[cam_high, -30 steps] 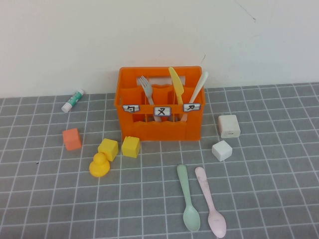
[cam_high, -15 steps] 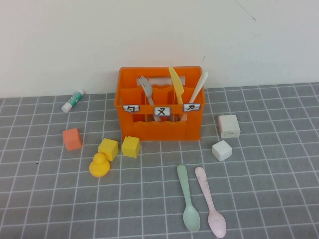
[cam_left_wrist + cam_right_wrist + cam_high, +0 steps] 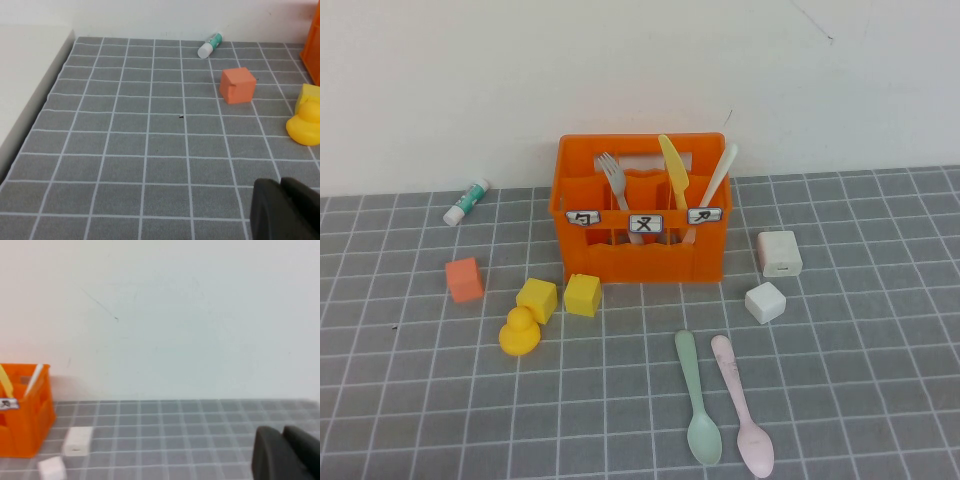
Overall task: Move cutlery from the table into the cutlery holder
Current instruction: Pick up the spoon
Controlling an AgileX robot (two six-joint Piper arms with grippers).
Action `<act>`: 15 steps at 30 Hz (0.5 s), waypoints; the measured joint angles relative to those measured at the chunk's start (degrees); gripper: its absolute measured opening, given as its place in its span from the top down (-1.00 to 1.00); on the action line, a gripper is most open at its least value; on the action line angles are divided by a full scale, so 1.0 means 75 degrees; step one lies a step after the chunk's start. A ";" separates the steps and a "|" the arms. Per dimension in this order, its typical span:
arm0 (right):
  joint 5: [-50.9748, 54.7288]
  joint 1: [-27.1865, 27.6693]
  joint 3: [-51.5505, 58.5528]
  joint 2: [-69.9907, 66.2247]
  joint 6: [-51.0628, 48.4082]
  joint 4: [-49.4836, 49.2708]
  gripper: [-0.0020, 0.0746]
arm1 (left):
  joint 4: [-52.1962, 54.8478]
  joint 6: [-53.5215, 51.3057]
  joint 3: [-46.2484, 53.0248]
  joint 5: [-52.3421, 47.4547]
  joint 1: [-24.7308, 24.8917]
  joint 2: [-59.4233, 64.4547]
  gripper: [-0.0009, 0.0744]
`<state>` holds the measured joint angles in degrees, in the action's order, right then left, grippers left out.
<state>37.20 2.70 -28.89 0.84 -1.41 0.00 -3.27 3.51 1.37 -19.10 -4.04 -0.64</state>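
Note:
The orange cutlery holder (image 3: 640,225) stands at the back of the grey table (image 3: 860,400). In it stand a grey fork (image 3: 612,174), a yellow knife (image 3: 672,168) and a white knife (image 3: 720,172). A mint-green spoon (image 3: 696,402) and a pink spoon (image 3: 744,410) lie side by side on the tiles in front of it. Neither arm shows in the high view. My left gripper (image 3: 281,186) is shut and empty over bare tiles left of the duck. My right gripper (image 3: 282,433) is shut and empty, far right of the holder (image 3: 25,410).
Two yellow cubes (image 3: 560,297) and a yellow duck (image 3: 520,331) sit left of the holder's front, with an orange cube (image 3: 465,279) further left. Two white blocks (image 3: 772,278) lie to its right. A small tube (image 3: 467,201) rests by the wall.

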 joint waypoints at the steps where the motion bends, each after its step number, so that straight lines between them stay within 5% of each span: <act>1: 0.0080 0.0000 -0.0135 0.0000 -0.0147 0.0084 0.87 | 0.0000 0.0000 0.0000 0.0000 0.0000 0.0000 0.98; 15: 0.1211 0.0000 -0.0656 -0.1483 -0.2612 -0.0430 0.87 | -0.0003 -0.0015 0.0000 0.0000 0.0000 0.0000 0.98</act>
<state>46.28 2.70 -33.80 -10.28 -21.00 -3.22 -3.30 3.40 1.37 -19.10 -4.04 -0.64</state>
